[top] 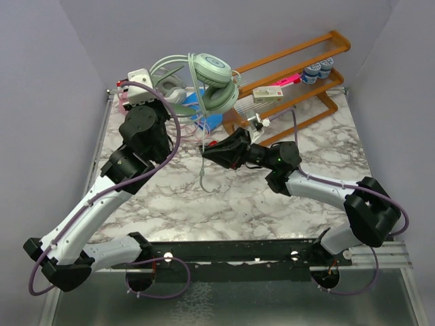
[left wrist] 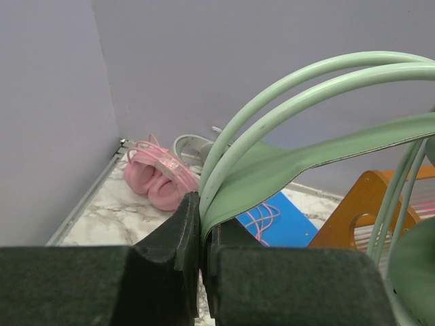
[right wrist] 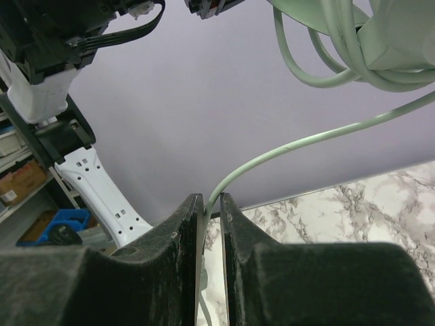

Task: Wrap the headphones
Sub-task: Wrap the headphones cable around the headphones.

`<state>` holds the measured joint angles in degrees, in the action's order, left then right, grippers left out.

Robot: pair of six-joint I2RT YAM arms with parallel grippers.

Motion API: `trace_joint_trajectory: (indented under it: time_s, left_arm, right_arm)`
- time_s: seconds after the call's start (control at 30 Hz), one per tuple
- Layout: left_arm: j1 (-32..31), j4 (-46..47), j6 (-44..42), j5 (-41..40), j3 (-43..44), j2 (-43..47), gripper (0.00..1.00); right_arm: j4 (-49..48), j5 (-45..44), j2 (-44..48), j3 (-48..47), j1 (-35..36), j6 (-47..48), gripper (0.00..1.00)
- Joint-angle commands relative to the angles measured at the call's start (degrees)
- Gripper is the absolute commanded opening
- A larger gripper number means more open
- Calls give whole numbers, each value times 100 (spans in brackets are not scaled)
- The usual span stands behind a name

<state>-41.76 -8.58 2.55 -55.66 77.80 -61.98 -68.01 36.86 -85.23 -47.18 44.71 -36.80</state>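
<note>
Mint green headphones (top: 214,81) held raised above the far middle of the counter (top: 272,204). Left claw (left wrist: 202,231) pressed together on the headband (left wrist: 285,159), gripping its flat strap at the lower end. Right claw (right wrist: 212,217) pinches the cable (right wrist: 299,142), which runs up from its tips to loose loops beside an ear cup; a short tail hangs below the claw. Pink headphones (left wrist: 153,180) lie in the far left corner, silver-grey headphones (left wrist: 190,146) just right of them. A wooden rack (top: 299,81) stands far right, with a blue tray (left wrist: 285,221) to its left.
</note>
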Motion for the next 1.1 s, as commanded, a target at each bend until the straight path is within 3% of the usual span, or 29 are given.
trace_joint_trajectory:
  time_s: [0.0,0.5,1.07]
  left_arm:
    - [-26,802,255,308,307,236,0]
    - [-30,1382,-226,1510,263,496,0]
    - [-26,312,-336,2613,886,395,0]
  right_arm:
    - [-459,-176,-71,46,43,58,23]
    - [-472,-322,-321,165,47,864,25]
    - [-331,-881,-597,355,47,1737,31]
